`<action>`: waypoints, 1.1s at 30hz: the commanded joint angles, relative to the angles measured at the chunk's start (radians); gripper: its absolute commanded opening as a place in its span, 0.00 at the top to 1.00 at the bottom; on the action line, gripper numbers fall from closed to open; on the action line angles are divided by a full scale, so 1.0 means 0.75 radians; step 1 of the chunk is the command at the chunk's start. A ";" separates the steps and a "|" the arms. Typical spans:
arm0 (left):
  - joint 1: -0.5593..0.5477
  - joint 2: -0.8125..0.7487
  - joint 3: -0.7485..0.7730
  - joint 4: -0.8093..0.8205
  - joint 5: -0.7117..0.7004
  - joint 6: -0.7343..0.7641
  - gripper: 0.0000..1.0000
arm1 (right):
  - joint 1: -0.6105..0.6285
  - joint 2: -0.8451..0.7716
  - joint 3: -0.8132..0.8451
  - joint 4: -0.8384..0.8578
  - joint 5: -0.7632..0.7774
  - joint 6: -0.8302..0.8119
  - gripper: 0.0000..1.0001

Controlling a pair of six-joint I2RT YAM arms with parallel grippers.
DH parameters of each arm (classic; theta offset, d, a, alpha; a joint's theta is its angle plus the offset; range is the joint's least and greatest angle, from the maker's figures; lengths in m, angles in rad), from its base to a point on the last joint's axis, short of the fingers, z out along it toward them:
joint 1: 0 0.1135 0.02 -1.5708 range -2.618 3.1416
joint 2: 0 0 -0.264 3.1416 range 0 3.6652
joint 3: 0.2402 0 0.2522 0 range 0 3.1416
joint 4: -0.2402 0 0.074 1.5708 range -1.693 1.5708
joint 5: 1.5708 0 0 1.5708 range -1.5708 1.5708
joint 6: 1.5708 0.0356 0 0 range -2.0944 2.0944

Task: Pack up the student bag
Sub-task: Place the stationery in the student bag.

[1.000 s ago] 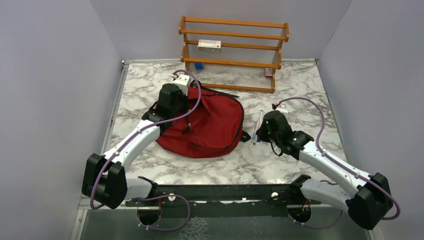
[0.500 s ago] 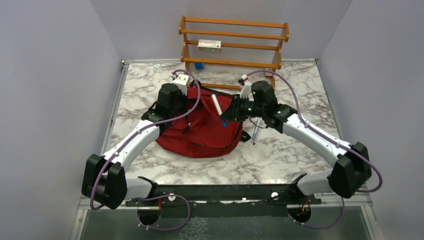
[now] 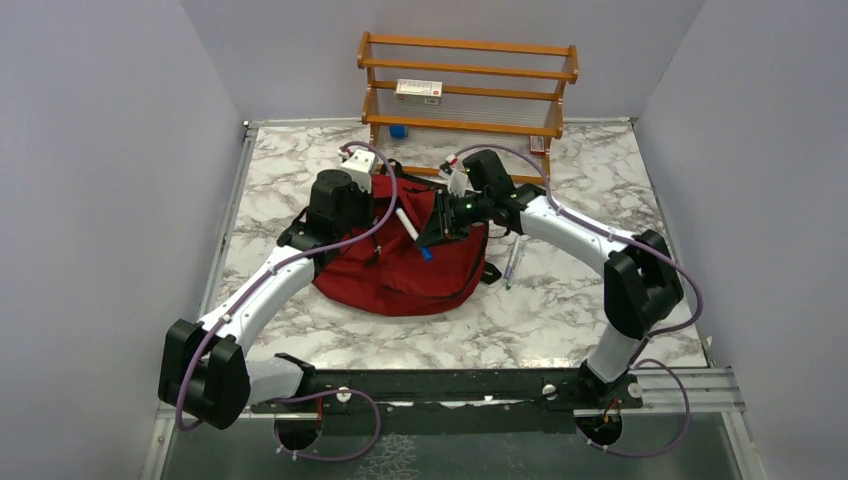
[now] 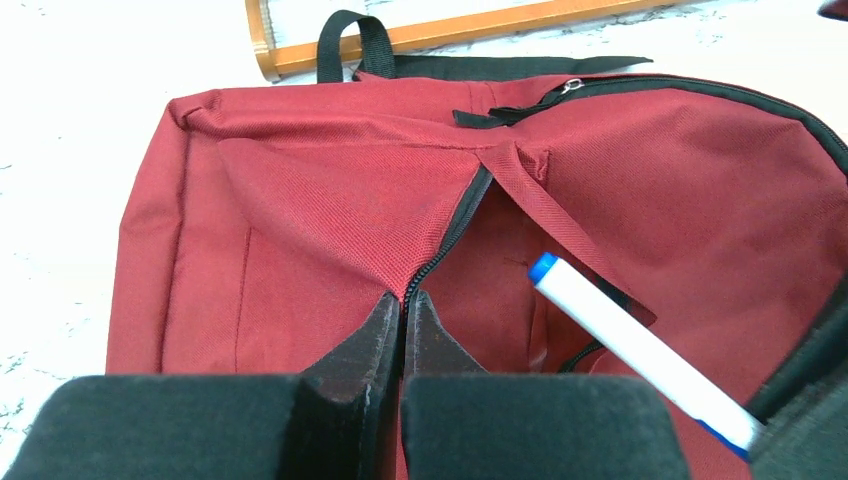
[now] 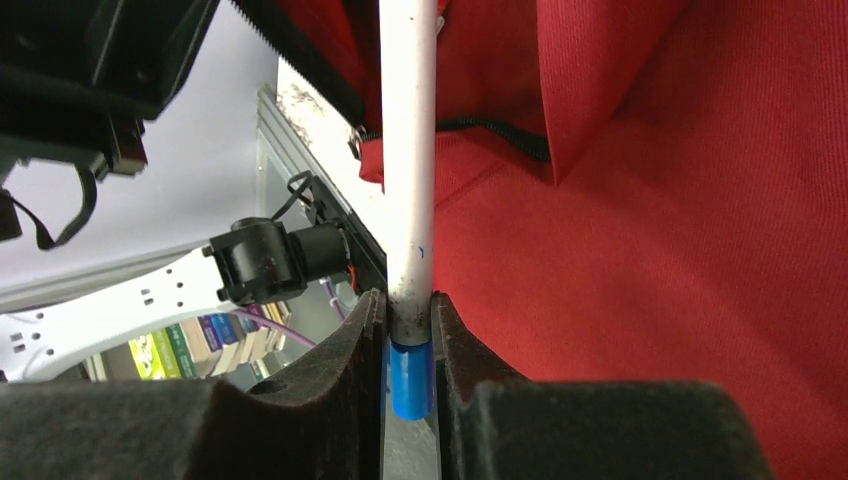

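Holding anything with your left gripper (image 4: 403, 300)?

Yes. Its fingers are pressed together on the zipper edge of the student bag (image 3: 420, 280), pinching the red fabric where the opening parts.

And where is the bag?

It lies on the marble table (image 3: 560, 310), about the middle, between my two arms and just in front of the wooden rack (image 3: 465, 100). One black strap reaches toward the rack's bottom rail.

Your right gripper (image 5: 408, 345)?

Clamped on a white marker (image 5: 410, 150) near its blue end. The marker sticks out over the bag, its other blue tip pointing at the gap in the zipper, close to my left fingers. From the left wrist I see it slanting across the parted fabric; whether the tip touches the fabric I cannot tell.

Anything else on the table?

A pen (image 3: 514, 258) lies on the marble just right of the bag, apart from both grippers. A small white box (image 3: 418, 90) sits on a rack shelf.
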 commanded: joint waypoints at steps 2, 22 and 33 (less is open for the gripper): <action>0.011 -0.058 -0.003 0.114 0.094 0.030 1.00 | 0.016 0.115 0.135 -0.066 -0.004 0.044 0.99; 0.011 -0.045 -0.005 0.118 0.123 0.032 1.00 | 0.043 0.478 0.517 0.064 0.148 0.283 1.00; 0.011 -0.039 0.002 0.116 0.128 0.035 1.00 | 0.172 0.616 0.622 0.188 0.272 0.290 0.87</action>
